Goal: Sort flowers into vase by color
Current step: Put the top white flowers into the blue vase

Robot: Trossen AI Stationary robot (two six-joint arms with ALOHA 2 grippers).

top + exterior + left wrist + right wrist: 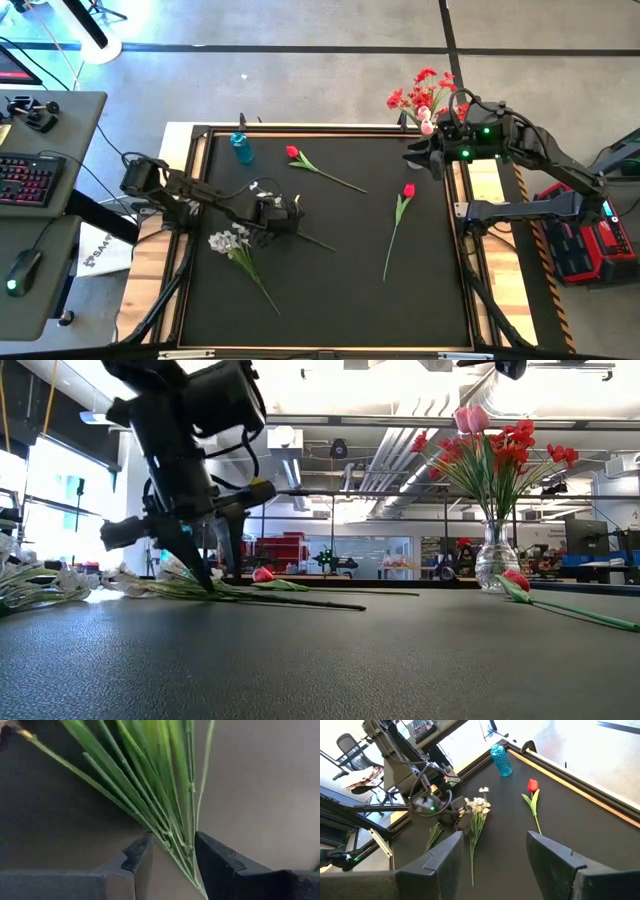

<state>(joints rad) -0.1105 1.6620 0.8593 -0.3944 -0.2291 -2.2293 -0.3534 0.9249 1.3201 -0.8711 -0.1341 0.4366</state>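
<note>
Green stems [165, 815] sit between left tool [170, 860] fingers, seen only up close.

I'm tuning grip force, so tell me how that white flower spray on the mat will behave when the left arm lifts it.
White flower spray: its thin stems fanning between the open left gripper probably flop and splay. Looks light; smooth stems may slip.

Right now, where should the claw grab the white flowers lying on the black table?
Grab the white flower spray on its bare green stems, just below the blossoms, coming straight down from above. It lies flat and the stems bunch there, so the blossoms stay unsquashed. The left claw is open around those stems. The right claw waits open near the vase.
</note>
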